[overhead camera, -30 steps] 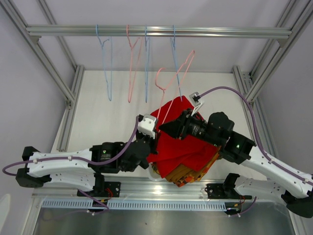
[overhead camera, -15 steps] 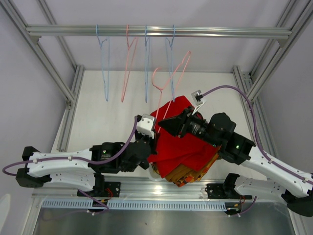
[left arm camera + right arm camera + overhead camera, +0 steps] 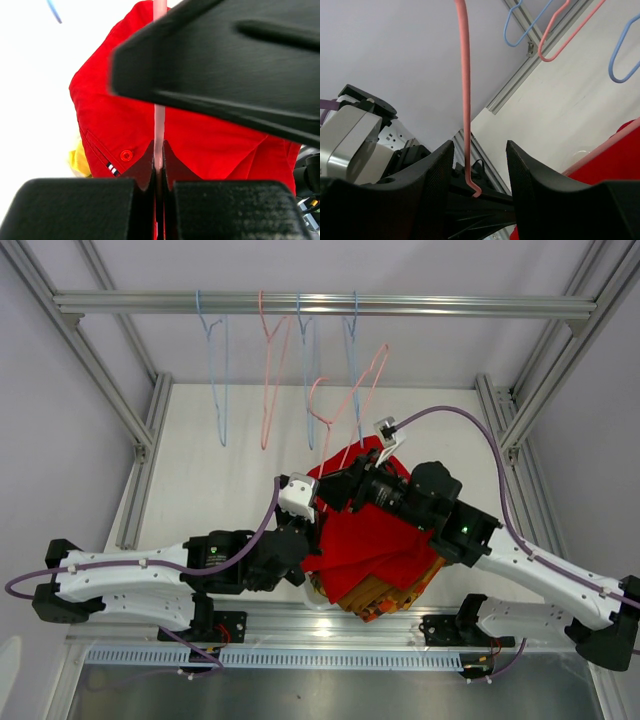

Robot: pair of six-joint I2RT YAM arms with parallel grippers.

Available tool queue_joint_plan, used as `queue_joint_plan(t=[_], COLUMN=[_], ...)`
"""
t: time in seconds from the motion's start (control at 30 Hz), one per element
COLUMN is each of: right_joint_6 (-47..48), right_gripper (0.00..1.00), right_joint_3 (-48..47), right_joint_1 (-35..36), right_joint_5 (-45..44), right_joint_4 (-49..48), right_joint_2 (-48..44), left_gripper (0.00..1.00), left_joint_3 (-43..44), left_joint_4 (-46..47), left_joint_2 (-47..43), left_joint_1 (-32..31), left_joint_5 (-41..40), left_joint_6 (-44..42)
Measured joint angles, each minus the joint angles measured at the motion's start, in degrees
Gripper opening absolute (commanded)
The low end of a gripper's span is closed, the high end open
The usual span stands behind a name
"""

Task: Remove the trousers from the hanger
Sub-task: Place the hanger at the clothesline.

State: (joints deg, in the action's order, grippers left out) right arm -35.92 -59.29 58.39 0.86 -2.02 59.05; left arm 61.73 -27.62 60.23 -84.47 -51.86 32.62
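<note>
Clearly the left tool is clamped on the pink hanger: in the left wrist view its two fingers press together on the thin wire, which runs straight up toward 12 o'clock between them. Behind that wire lie the red trousers, with a red button and a small striped tag showing at about 8 o'clock of the fingertips. A bit of the yellow pair peeks out at 9 o'clock, past the edge of the red cloth.

The right tool stands apart. Its two black fingers flank the same pink wire without touching it, and the wire's small hooked end sits low between them. At 4 o'clock in that view a second pink bar slants along the edge of the red cloth.

From above, the red trousers lie on top of the other folded pairs, at about 6 o'clock on the white counter, close to the arm bases. The left arm reaches in from 9 o'clock of the pile and the right arm from 3 o'clock, the two tools meeting at the pile's 11 o'clock corner. The pink hanger rises from there toward 1 o'clock. Whether the red cloth is draped over the hanger or only lies behind it cannot be told.

At 12 o'clock, the metal rail carries three blue hangers and a second pink one.
</note>
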Motion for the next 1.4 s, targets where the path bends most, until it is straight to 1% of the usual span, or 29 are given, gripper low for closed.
queue_joint_plan(t=[0.03, 0.13, 0.17, 0.23, 0.27, 0.33, 0.37, 0.43, 0.47, 0.7, 0.73, 0.8, 0.83, 0.87, 1.0, 1.03, 1.1, 1.13, 1.23, 1.4], right_joint_6=[0.02, 0.22, 0.37, 0.55, 0.66, 0.74, 0.74, 0.22, 0.04, -0.83, -0.94, -1.09, -1.11, -0.90, -0.42, -0.31, -0.13, -0.02, 0.33, 1.62], right_gripper=[0.51, 0.43, 0.36, 0.28, 0.22, 0.15, 0.09, 0.05, 0.00, 0.00, 0.00, 0.00, 0.00, 0.00, 0.00, 0.00, 0.00, 0.00, 0.00, 0.00], right_joint_3=[-0.15, -0.50, -0.63, -0.79, -0.92, -1.07, -1.14, -1.25, -1.27, -1.27, -1.27, -1.27, -1.27, -1.27, -1.27, -1.27, -1.27, -1.27, -1.27, -1.40], right_joint_1=[-0.02, -0.02, -0.02, -0.13, -0.15, -0.17, -0.24, -0.48, -0.48, -0.50, -0.55, -0.61, -0.66, -0.76, -1.27, -1.42, -1.77, -1.95, -2.45, -3.48], right_joint_5=[0.00, 0.00, 0.00, 0.04, 0.04, 0.46, 0.55, 1.29, 1.49, 2.58, 2.64, 2.82, 2.86, 2.78, 2.32, 2.08, 1.84, 1.73, 1.44, 0.98], right_joint_4=[-0.13, -0.50, -0.57, -1.22, -1.46, -2.36, -2.78, -3.23, -3.37, -4.15, -4.13, -4.11, -4.09, -4.07, -3.19, -2.89, -2.19, -1.90, -0.98, 2.75], right_joint_2=[0.50, 1.92, 2.29, 2.89, 3.04, 3.23, 3.30, 3.37, 3.39, 3.41, 3.41, 3.41, 3.41, 3.41, 3.39, 3.37, 3.34, 3.34, 3.23, 1.68], left_gripper=[0.01, 0.00, 0.01, 0.01, 0.00, 0.01, 0.01, 0.01, 0.01, 0.01, 0.04, 0.14, 0.24, 0.29, 0.36, 0.41, 0.47, 0.55, 0.67, 0.75], left_joint_3=[0.00, 0.00, 0.00, 0.00, 0.00, 0.00, 0.00, 0.00, 0.00, -0.04, -0.04, -0.04, -0.04, -0.04, -0.04, -0.07, -0.13, -0.11, -0.11, -0.11], left_joint_4=[0.00, -0.02, 0.00, -0.07, -0.11, -0.11, -0.20, -0.39, -0.39, -0.31, -0.35, -0.37, -0.44, -0.57, -1.18, -1.16, -1.03, -0.87, -0.87, -1.79], left_joint_2=[0.00, 0.00, 0.00, 0.00, 0.00, 0.00, 0.00, 0.00, 0.00, -0.72, -0.72, -0.74, -0.76, -0.90, -2.62, -3.30, -4.85, -5.68, -8.00, -12.55], left_joint_1=[-0.02, -0.02, -0.02, 0.00, 0.00, 0.00, 0.00, 0.00, 0.00, -0.02, -0.04, -0.07, -0.04, -0.07, -0.07, -0.07, -0.07, -0.07, -0.07, -0.07], left_joint_5=[0.02, 0.02, 0.02, 0.02, 0.02, 0.02, 0.00, -0.04, -0.09, -0.02, -0.02, -0.07, -0.07, -0.04, 0.04, 0.22, 1.05, 1.57, 3.78, 8.15], left_joint_6=[0.02, 0.37, 0.42, 0.46, 0.46, 0.46, 0.46, 0.50, 0.52, 0.52, 0.55, 0.66, 0.83, 0.92, 1.01, 0.96, 0.61, 0.46, 0.42, 0.31])
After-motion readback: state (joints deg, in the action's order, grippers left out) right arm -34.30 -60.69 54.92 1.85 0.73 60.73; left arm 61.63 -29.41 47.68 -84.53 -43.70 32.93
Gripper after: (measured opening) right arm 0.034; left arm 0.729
